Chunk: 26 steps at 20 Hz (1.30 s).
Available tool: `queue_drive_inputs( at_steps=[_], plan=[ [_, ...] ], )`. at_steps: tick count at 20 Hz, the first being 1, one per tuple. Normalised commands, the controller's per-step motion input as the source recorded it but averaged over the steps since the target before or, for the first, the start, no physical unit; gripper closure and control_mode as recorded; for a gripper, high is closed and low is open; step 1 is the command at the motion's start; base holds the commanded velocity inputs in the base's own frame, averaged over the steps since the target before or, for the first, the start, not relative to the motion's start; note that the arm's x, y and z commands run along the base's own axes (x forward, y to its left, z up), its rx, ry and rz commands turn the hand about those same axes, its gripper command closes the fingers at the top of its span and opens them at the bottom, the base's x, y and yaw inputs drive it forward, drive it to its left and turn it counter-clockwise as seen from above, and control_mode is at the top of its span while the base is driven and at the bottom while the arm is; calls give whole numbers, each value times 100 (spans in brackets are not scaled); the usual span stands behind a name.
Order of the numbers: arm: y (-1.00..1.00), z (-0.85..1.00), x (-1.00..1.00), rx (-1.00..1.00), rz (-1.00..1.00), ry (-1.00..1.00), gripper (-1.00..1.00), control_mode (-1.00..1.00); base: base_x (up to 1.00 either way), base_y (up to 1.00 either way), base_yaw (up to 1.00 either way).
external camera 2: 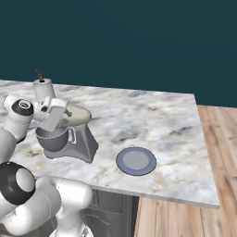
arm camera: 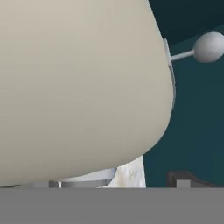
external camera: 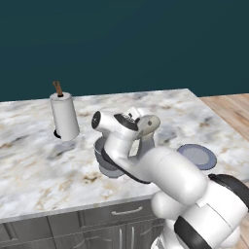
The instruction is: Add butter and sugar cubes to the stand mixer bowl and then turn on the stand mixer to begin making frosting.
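Note:
The stand mixer (external camera 2: 82, 143) stands on the marble counter, its beige head (external camera 2: 78, 115) over the grey stand mixer bowl (external camera 2: 52, 141). My gripper (external camera 2: 64, 115) is right at the side of the head, above the bowl, and looks open with nothing in it. In the hand view the beige head (arm camera: 78, 87) looms very close. A thin lever with a grey ball knob (arm camera: 208, 47) sticks out at its upper right, and one dark fingertip (arm camera: 183, 178) shows at the bottom. From the left base view my arm covers most of the mixer; its head (external camera: 150, 125) and the bowl (external camera: 100, 151) peek out. The butter and sugar cubes are out of view.
A white paper-towel roll (external camera: 64, 117) with a brown stick stands behind and left of the mixer. A round blue-grey plate (external camera 2: 135, 161) lies right of the mixer near the counter's front edge (external camera 2: 176, 196). Wooden floor (external camera 2: 222, 152) lies beyond the counter's right end.

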Motion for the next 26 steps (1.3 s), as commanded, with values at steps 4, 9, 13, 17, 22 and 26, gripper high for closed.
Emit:
queue_drive_inputs(
  at_steps=[4, 9, 13, 17, 22, 26],
  plan=[
    [0, -6, 24, 0, 1, 3, -100, -100, 0, 0, 0],
    [0, -13, 22, 0, 2, 1, -100, -100, 0, 0, 0],
    [0, -7, 18, 0, 4, 0, -100, -100, 0, 0, 0],
    [-3, 0, 7, 0, 7, 0, -100, -100, 0, 0, 0],
    [0, 0, 14, 2, 9, 0, 100, -100, 0, 0, 0],
    [-3, 0, 19, 10, 9, 1, 100, -100, 0, 0, 0]
  ],
)
